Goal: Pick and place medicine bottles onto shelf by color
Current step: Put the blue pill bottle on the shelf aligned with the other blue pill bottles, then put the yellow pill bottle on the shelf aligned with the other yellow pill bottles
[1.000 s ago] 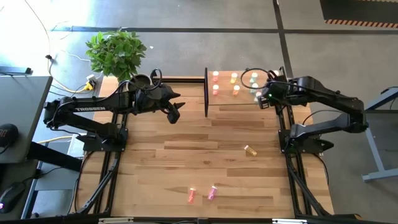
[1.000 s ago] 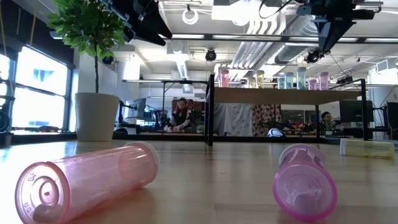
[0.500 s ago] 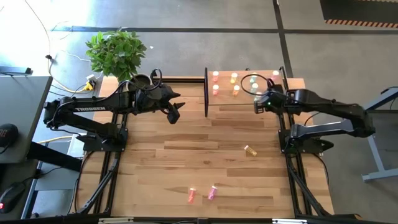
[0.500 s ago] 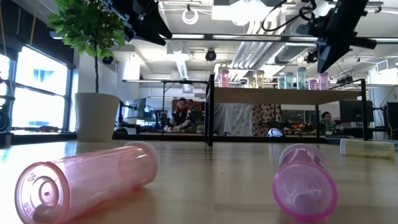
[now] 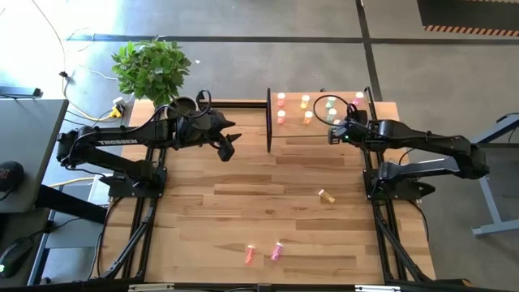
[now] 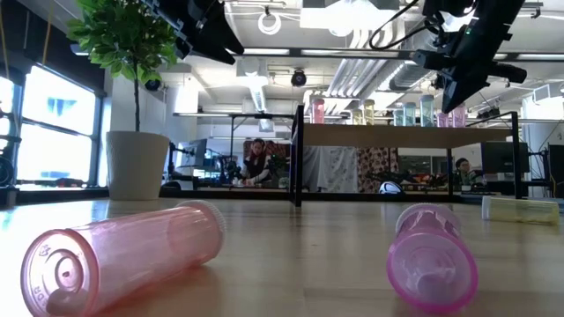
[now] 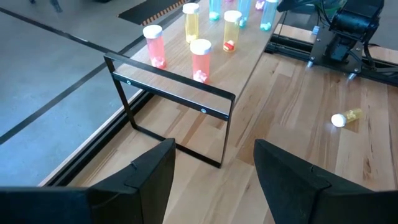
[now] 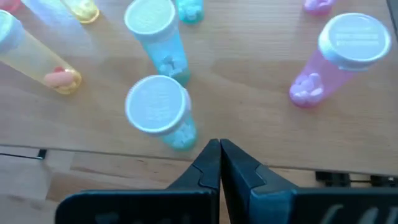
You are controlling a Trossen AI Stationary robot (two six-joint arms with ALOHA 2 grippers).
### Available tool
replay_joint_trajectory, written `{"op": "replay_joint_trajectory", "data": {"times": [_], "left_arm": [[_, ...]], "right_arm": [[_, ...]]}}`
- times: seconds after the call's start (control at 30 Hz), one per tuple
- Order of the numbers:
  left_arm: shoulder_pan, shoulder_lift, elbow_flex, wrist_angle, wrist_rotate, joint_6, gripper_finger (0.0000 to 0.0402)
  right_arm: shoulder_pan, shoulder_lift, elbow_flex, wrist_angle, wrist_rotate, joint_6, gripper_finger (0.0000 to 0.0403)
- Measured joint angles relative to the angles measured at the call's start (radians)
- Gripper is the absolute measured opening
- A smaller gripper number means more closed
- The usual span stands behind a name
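Pink bottles (image 6: pixel 123 255), yellow bottle (image 5: pixel 327 196), light-wood shelf (image 7: pixel 249 56) framed black.

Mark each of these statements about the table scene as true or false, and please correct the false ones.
1. The right gripper has its fingers shut and holds nothing. True.
2. A yellow bottle lies on its side on the table, off the shelf. True.
3. Every bottle is already standing on the shelf. False: the yellow one, a red-pink bottle and a magenta bottle lie on the table.
4. The left gripper is shut on a bottle. False: its fingers are open and empty.
5. The potted plant stands on the shelf. False: it stands at the table's far left corner.
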Motion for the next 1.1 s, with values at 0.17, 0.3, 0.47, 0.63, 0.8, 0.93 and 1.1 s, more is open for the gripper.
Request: {"op": "replay_joint_trajectory", "data": {"times": [0.17,0.3,0.47,0.63,0.8,0.93,1.1], "left_arm": [[0.0,0.0,0.0,0.0,0.0,0.0,0.0209],[0.0,0.0,0.0,0.0,0.0,0.0,0.0209],[0.0,0.0,0.0,0.0,0.0,0.0,0.0209],[0.0,0.0,0.0,0.0,0.0,0.0,0.0209],[0.0,0.0,0.0,-0.001,0.0,0.0,0.0209],[0.0,0.0,0.0,-0.002,0.0,0.0,0.0209],[0.0,0.0,0.0,-0.003,0.0,0.0,0.0209]], "right_arm": [[-0.009,0.029,0.0,0.016,0.008,0.007,0.0],[-0.025,0.057,0.0,0.027,0.0,0.008,0.0],[-0.041,0.071,0.0,0.088,-0.018,-0.028,0.0],[-0.053,0.071,0.0,0.092,-0.027,-0.032,0.0],[-0.052,0.064,0.0,0.092,-0.046,-0.025,0.0],[-0.045,0.037,0.02,0.063,-0.092,-0.021,0.0],[-0.008,0.015,0.112,-0.095,-0.063,-0.008,0.0]]}}
